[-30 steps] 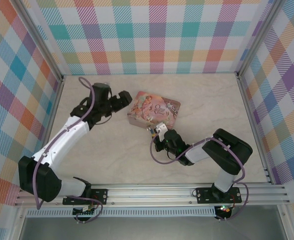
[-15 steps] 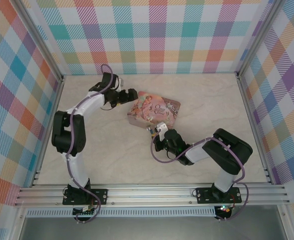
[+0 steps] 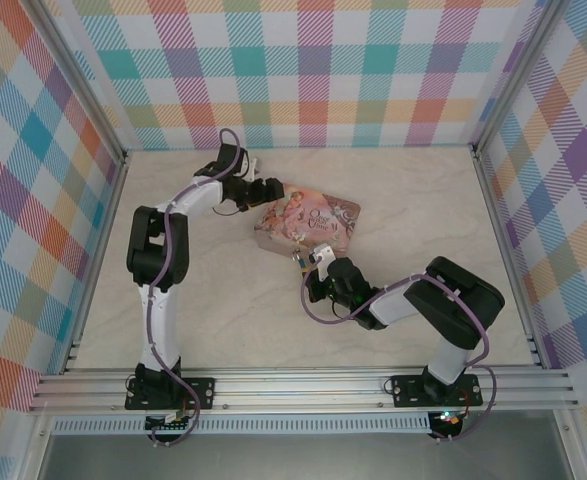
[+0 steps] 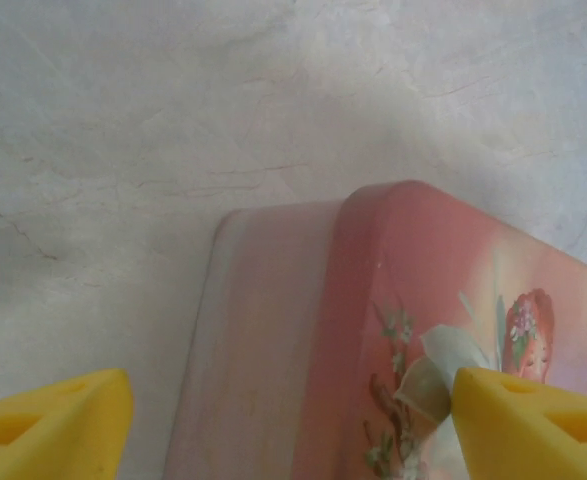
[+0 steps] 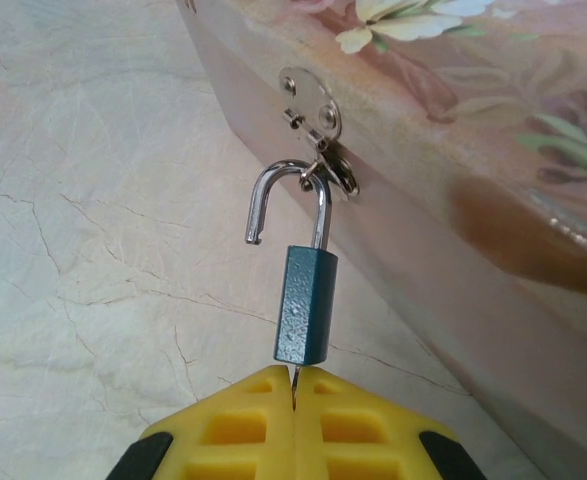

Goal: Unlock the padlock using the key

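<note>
Starting at the near edge, I've got the aluminium rail [image 3: 303,380] with both arm bases bolted to it. Beyond it the counter [image 3: 223,300] opens out, pale cream and veined like marble, with fine crack-like lines showing up close. The right arm [image 3: 453,300] folds in from the right side and reaches left across that surface. My right claw [image 5: 295,388] is clenched, its yellow fingertips pressed together on the key [image 5: 295,375], a thin dark sliver running up into the bottom of the padlock [image 5: 303,305]. The padlock has a teal body and sits just off the near side of the tin [image 3: 313,215]. Its silvery shackle [image 5: 288,195] is hooked through the hasp [image 5: 318,125] on the tin's side wall. One leg is in the body and the other end is lifted free, so it's open. The tin lies flat mid-counter, pink, with an illustrated lid. Further back, the left arm [image 3: 158,260] climbs the left side and bends right. My left claw [image 4: 293,400] is released and straddles the tin's rounded corner, one finger over the lid and one over bare counter. I can't tell whether it's touching. Behind all that, pastel plaid walls [image 3: 313,70] close in on three sides, with metal posts [image 3: 488,150] at the corners.
</note>
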You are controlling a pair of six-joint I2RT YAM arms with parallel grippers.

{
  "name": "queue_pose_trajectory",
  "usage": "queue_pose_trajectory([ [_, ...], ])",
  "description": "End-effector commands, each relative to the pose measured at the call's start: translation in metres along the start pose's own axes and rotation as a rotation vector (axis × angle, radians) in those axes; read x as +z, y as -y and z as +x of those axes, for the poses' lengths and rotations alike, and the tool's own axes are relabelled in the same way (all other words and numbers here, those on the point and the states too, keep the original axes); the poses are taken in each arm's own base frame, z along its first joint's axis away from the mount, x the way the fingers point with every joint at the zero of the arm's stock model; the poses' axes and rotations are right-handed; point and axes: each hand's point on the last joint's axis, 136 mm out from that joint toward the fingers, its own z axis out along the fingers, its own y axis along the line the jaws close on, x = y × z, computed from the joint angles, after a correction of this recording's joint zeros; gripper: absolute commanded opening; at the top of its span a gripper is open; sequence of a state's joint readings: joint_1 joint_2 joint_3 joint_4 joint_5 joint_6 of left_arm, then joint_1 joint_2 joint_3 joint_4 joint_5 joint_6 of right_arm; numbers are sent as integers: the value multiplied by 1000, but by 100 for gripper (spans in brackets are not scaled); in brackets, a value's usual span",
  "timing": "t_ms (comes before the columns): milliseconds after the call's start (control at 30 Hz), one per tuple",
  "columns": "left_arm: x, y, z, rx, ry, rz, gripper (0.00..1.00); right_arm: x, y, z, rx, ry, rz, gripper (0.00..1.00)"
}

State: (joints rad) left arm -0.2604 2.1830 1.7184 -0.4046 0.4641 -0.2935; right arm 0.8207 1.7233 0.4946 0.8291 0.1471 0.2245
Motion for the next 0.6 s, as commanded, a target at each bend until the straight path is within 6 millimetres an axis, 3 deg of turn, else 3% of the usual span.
queue_pose_trajectory([
  [0,4,-16,19,13,-45,-75,79,2,1,-4,26,-7,-3,0],
  [367,-35,-47,44,-39,17,-185,75,-1,7,6,52,-43,-3,0],
  [567,-56,-52,65,-64,42,-211,75,-1,9,8,63,-50,-5,0],
])
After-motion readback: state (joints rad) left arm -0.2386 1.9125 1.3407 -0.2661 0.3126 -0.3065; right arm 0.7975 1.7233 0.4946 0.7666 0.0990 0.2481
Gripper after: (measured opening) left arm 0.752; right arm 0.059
